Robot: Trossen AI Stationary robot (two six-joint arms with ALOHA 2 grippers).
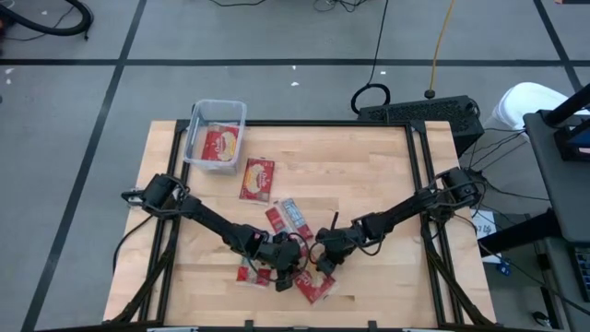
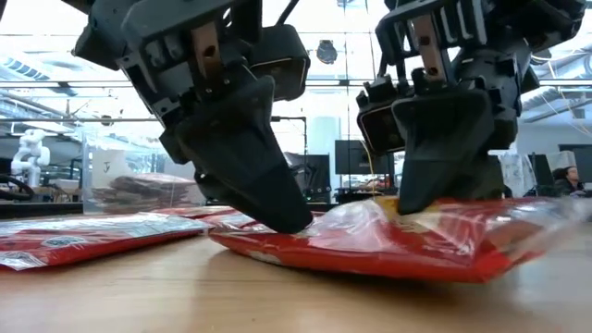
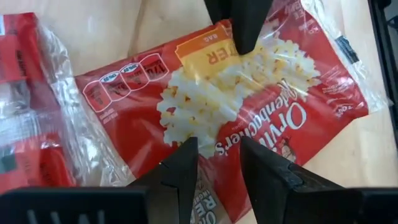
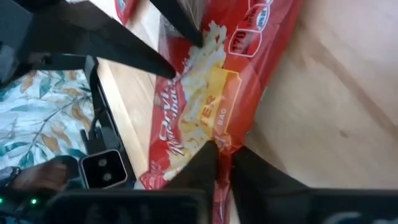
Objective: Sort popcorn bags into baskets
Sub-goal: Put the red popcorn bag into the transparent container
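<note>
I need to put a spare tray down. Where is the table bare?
Bare wood lies right of the clear basket along the table's far edge, and at the near left corner. It is crowded at the near middle, where both grippers meet over the popcorn bags.

Grey floor [image 1: 277, 37] crossed by dark lines, strewn with cables [image 1: 378, 28]. Wooden table [image 1: 369, 175] set centrally. Large bright windows [image 2: 333, 83] are seen behind.
</note>
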